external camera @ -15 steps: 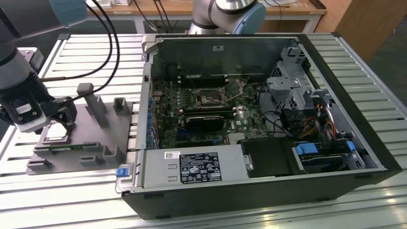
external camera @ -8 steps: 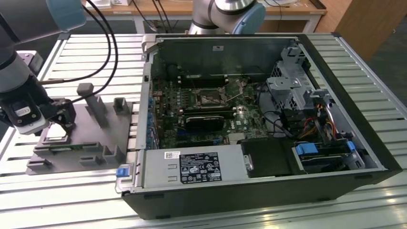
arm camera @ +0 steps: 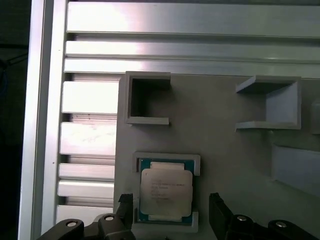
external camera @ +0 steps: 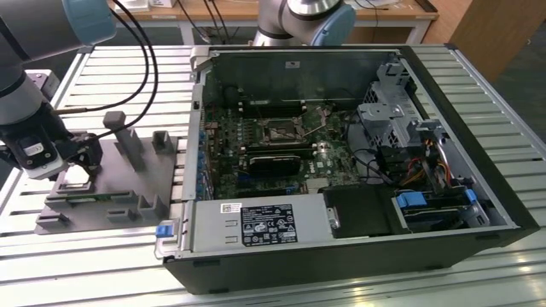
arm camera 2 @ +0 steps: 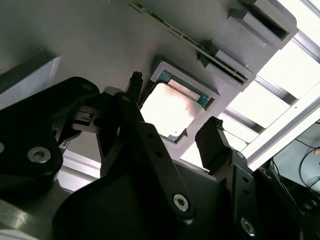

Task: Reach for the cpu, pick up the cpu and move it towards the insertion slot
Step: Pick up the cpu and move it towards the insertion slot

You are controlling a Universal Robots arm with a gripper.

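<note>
Reaching for the cpu is the step in hand: the gripper (arm camera: 171, 204) hangs over the grey fixture plate (arm camera: 230, 150) with its two black fingers (arm camera: 218, 207) spread apart, one on either side of the cpu (arm camera: 165, 190), and neither is seen to touch it. The chip lies flat in a shallow framed pocket (arm camera: 168, 159) near the plate edge that borders the slatted table (arm camera: 90, 140); nothing is gripped or lifted yet. By judgement, a sound grasp calls for fingers squared to the chip's thin edges and a straight rise clear of the pocket rim, which looks raised at two opposite ends and lower on the finger sides. Two open box holders (arm camera: 145, 97) on the plate stand well apart from the fingers. In the exterior view, upright posts (external camera: 128, 137) on the plate stand between the gripper (external camera: 81, 160) and the computer case (external camera: 256, 268). The insertion slot (external camera: 279, 131) sits off the plate, inside that case, so height over the posts and the case wall matters.
</note>
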